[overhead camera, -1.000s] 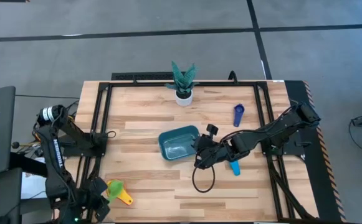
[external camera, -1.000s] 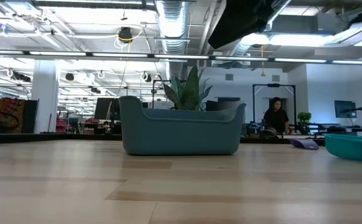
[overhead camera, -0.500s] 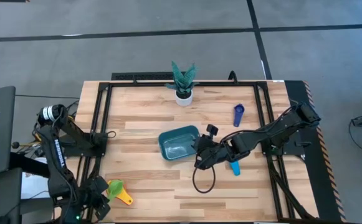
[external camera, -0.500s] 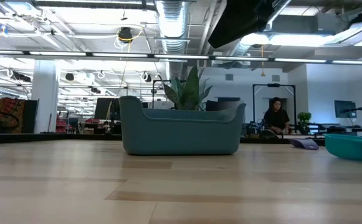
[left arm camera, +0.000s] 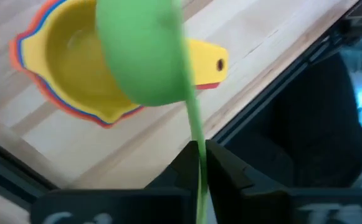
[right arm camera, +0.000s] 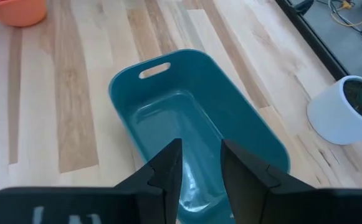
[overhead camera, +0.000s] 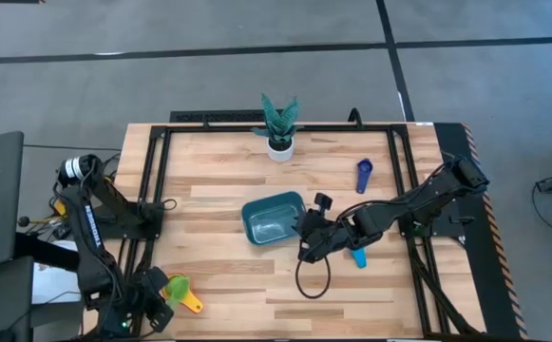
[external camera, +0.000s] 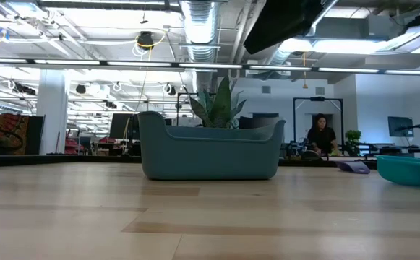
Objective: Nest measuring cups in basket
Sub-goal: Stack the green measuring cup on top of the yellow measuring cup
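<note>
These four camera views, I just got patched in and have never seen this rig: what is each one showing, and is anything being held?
Two robot arms work at a wooden table. The high view looks straight down; the low view sits at tabletop height. Each wrist view looks past that arm's own fingers. The left gripper, at the near left corner, pinches the green cup by its handle above a yellow cup stack. The right gripper, empty, hangs over the empty teal basket. A light blue cup, a dark blue cup and a potted plant also sit there.

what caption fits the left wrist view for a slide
Left gripper holds the green measuring cup by its handle above the nested yellow cup stack on the wooden table.
</note>
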Action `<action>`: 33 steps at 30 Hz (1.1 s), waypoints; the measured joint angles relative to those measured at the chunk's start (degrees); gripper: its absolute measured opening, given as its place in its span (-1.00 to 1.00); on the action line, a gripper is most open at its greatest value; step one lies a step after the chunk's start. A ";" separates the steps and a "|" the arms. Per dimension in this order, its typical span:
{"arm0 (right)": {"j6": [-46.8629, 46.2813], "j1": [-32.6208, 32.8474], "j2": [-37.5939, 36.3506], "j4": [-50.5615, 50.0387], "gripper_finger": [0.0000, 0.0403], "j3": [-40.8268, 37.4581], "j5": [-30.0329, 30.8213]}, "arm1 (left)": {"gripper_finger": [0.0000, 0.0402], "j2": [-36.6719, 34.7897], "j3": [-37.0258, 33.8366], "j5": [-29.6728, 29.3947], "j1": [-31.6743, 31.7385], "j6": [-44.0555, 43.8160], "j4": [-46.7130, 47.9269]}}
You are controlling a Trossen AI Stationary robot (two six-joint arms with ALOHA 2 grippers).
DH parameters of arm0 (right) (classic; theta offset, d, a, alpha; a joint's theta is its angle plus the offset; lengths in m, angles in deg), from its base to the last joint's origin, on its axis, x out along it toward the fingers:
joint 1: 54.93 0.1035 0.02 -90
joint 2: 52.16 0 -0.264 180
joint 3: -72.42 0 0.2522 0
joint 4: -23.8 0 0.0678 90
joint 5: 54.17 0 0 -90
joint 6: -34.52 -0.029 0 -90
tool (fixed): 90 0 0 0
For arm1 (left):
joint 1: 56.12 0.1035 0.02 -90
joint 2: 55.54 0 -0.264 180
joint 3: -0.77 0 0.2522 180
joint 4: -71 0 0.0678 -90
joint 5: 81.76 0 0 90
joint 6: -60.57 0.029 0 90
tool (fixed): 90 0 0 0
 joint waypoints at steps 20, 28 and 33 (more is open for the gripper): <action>0.01 0.38 0.00 -0.04 -0.33 0.00 0.01 | -0.17 -0.31 0.08 10.12 1.41 1.18 -3.57; 0.01 0.54 0.00 -0.32 -0.33 0.00 0.04 | -0.48 6.39 0.19 16.78 4.22 5.74 -6.98; 0.01 0.51 0.00 -0.64 -0.37 0.00 0.15 | -0.64 10.51 0.10 17.46 5.17 4.75 -9.70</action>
